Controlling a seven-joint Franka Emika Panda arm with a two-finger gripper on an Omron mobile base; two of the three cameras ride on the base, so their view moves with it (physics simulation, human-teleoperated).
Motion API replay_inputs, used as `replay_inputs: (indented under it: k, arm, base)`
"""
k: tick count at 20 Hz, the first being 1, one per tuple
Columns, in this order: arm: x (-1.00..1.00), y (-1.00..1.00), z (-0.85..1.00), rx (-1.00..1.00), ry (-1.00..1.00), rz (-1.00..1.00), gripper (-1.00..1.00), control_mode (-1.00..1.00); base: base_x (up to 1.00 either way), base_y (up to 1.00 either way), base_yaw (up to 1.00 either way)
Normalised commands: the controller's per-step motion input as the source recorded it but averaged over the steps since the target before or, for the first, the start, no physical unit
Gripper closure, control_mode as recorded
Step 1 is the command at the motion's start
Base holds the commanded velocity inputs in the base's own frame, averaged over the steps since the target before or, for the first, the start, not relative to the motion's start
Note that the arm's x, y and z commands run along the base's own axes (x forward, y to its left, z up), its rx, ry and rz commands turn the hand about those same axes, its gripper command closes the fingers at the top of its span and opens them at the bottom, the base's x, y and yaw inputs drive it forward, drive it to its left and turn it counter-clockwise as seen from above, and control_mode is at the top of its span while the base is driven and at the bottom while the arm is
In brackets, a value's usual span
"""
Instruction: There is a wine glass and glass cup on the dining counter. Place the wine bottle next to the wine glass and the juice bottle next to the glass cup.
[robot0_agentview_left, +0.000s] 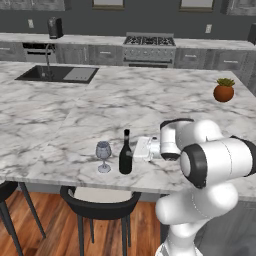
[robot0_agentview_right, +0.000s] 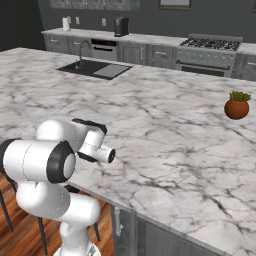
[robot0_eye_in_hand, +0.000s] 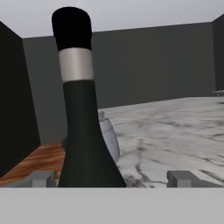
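Standing upright, wine bottle (robot0_agentview_left: 125, 156) just beside wine glass (robot0_agentview_left: 103, 155), potted plant (robot0_agentview_left: 223, 90) far.

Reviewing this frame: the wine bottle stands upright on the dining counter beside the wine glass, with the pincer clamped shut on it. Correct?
Not quite. The pincer is open, its tips apart on either side of the wine bottle, as the hand view shows. The bottle does stand upright on the dining counter beside the wine glass.

The bench (robot0_agentview_left: 75, 120), a long white marble slab with grey veins, carries the wine bottle (robot0_agentview_left: 125, 156) upright near its front edge, the wine glass (robot0_agentview_left: 103, 155) just beside it, and a potted plant (robot0_agentview_left: 223, 90) well apart.
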Motion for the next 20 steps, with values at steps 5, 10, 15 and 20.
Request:
replay_inputs:
  k: [5,10,15,20]
  arm:
    - [-0.08,-0.01,0.0,0.0,0.0,0.0,-1.0,-1.0]
    - [-0.18,-0.11,0.08,0.0,0.02,0.0,-1.0,-1.0]
    - [-0.11,-0.09,0.2,-0.05,0.11,-0.02,-1.0,-1.0]
    - [-0.12,-0.12,0.26,-0.08,0.12,-0.03,-1.0,-1.0]
  base:
    - [0.0,0.0,0.0]
    - [0.0,0.0,0.0]
    - [0.0,0.0,0.0]
    - [0.0,0.0,0.0]
